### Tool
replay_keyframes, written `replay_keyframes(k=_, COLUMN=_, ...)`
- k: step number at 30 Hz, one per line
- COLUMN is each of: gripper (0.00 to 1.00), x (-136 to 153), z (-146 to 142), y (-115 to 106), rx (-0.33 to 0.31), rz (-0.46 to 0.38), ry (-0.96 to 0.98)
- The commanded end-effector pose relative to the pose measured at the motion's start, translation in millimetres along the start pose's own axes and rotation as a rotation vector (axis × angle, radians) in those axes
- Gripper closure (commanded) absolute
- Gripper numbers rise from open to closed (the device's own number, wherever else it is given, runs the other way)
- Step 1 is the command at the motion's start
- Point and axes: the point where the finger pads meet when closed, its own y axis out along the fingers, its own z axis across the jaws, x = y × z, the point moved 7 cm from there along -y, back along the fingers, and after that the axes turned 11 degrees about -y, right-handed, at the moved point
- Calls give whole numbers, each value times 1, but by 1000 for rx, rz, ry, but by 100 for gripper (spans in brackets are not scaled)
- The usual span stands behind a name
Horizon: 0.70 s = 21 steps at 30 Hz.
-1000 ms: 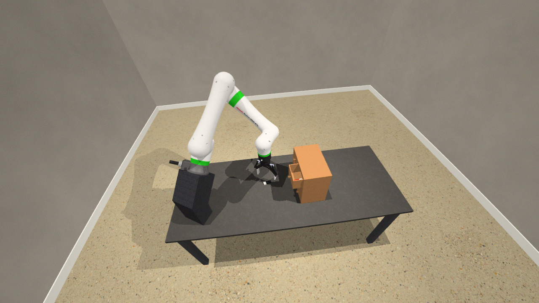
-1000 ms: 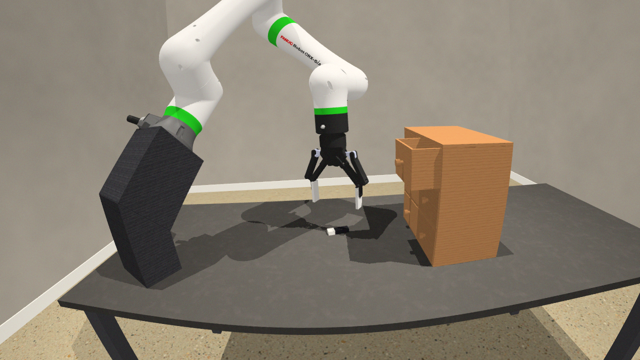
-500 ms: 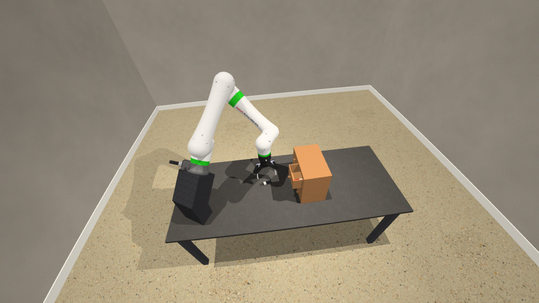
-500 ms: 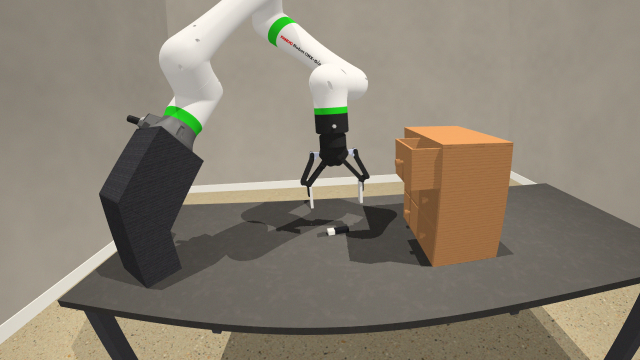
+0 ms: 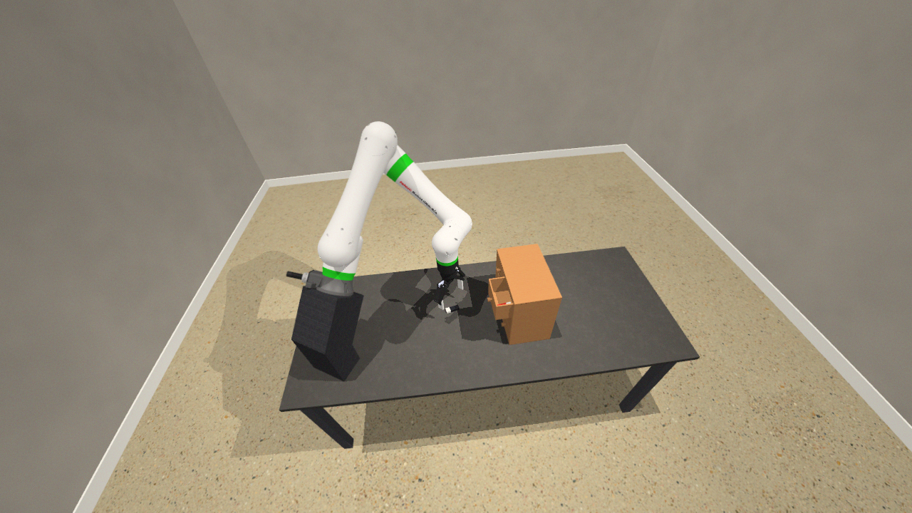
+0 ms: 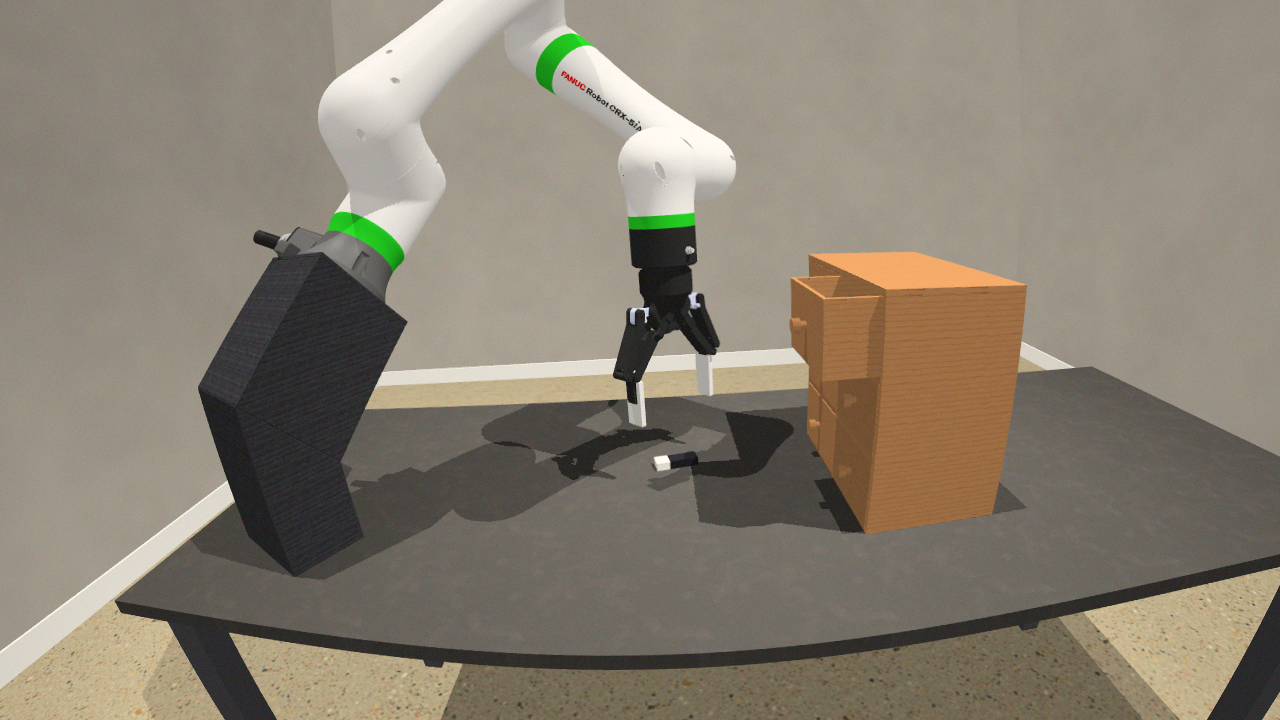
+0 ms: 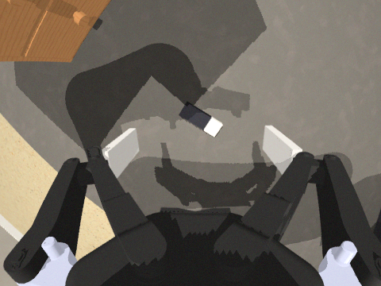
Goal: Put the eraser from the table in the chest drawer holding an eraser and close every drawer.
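The eraser, a small block with one white and one dark end, lies flat on the dark table, left of the chest. My gripper is open and empty, pointing down a little above the eraser, its fingers spread to either side of it. The small orange wooden chest stands upright. Its top drawer is pulled partly out towards the gripper. A small red thing shows inside it. The lower drawers look pushed in.
The robot's dark tilted pedestal stands at the table's left end. The lower drawers' knobs stick out from the chest's front, close to the eraser's right.
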Motion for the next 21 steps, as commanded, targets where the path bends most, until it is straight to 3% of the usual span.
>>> replay_keyframes(k=1, gripper=0, x=0, z=0, y=0, rx=0, rz=0, ry=-279)
replay_keyframes(k=2, gripper=77, x=0, z=0, y=0, rx=0, rz=0, ry=-324)
replay_keyframes(k=5, gripper=77, x=0, z=0, y=0, rx=0, rz=0, ry=-370)
replay_keyframes(k=6, gripper=77, x=0, z=0, y=0, rx=0, rz=0, ry=-504)
replay_keyframes(k=17, gripper=77, x=0, z=0, y=0, rx=0, rz=0, ry=-986)
replay_keyframes(k=21, gripper=77, x=0, z=0, y=0, rx=0, rz=0, ry=-986)
